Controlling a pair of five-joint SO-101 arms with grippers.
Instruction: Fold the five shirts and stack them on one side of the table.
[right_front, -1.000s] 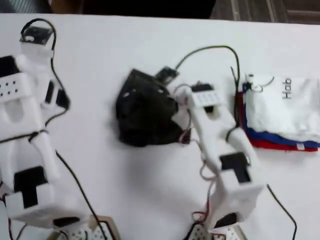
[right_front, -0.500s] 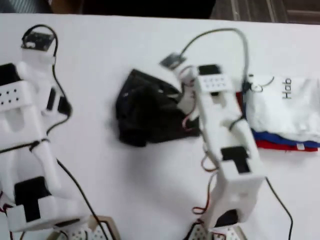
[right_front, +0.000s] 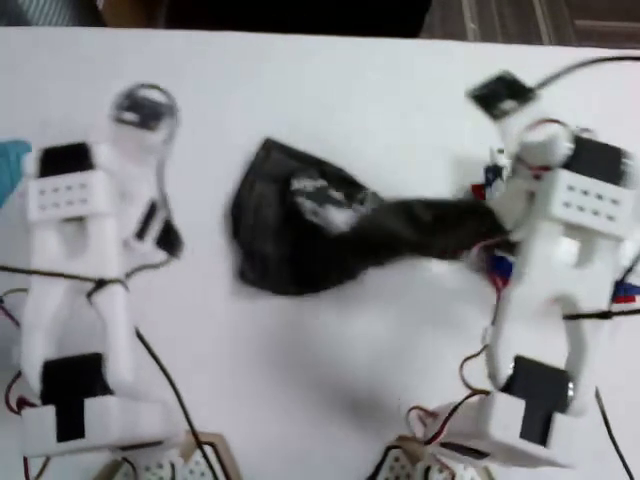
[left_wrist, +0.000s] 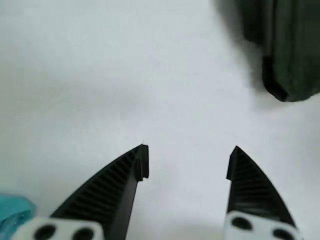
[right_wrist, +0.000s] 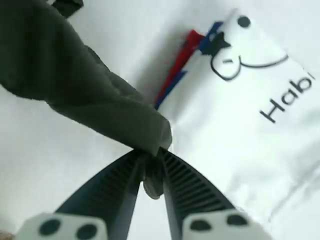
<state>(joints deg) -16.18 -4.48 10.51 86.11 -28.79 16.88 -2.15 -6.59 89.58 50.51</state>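
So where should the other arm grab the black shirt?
Probably the thick bunched end of the black shirt, coming in low from the left arm's side. The right gripper pinches the other end, stretched toward the stack of shirts, so this lumpy end lies free on the table. The left gripper is open close by.

The right pincer, clamped on an edge of the crumpled dark cloth shirt, has swung from the middle of the white tabletop toward 3 o'clock, stretching the shirt out to the stack of folded shirts, while the left pincer edged toward 3 o'clock too.
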